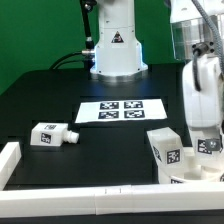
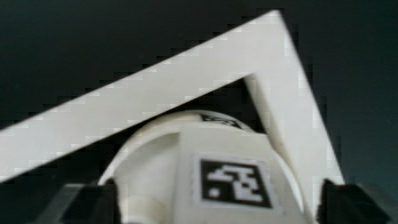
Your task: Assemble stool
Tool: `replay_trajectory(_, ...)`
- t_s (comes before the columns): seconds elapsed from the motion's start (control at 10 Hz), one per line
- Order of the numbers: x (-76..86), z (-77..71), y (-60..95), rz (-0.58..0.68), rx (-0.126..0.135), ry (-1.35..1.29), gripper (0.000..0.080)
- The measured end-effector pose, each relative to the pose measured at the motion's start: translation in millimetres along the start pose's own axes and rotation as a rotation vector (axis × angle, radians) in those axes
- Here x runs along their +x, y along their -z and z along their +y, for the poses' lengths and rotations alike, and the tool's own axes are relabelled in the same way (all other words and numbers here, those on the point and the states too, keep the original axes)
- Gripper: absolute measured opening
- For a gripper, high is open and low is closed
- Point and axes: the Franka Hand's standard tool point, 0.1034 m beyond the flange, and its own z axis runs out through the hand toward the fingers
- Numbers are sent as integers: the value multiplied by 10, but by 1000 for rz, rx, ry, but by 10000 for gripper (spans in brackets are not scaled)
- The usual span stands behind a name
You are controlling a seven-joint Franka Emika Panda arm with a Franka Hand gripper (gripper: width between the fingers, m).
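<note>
My gripper (image 1: 207, 138) hangs at the exterior view's right and is opening around a white stool leg (image 1: 209, 146), upright on the round seat disc (image 1: 178, 176) by the front rail. In the wrist view the released leg (image 2: 196, 165) fills the space between my dark fingers (image 2: 79, 203), its square tag facing the camera; my gripper (image 2: 217, 208) is letting go of its sides. A second leg (image 1: 165, 148) stands upright on the seat beside it. A third leg (image 1: 50, 134) lies on its side on the black table at the exterior view's left.
The marker board (image 1: 120, 111) lies flat mid-table before the robot base (image 1: 115, 55). White border rails (image 1: 60, 195) run along the front and left edges. In the wrist view the rails meet in a corner (image 2: 267, 45) beyond the released leg.
</note>
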Motion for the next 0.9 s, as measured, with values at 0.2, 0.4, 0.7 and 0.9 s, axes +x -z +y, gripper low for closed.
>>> replay_trajectory(0.2,-47,-21,217,-31,-24,239,644)
replay_trajectory(0.4,-144,39,330,-48,-49,465,649)
replay_trajectory(0.7,-85,25,298,-41,-46,662,649)
replay_trajectory(0.9,-70,6,326,-27,-54,945,649)
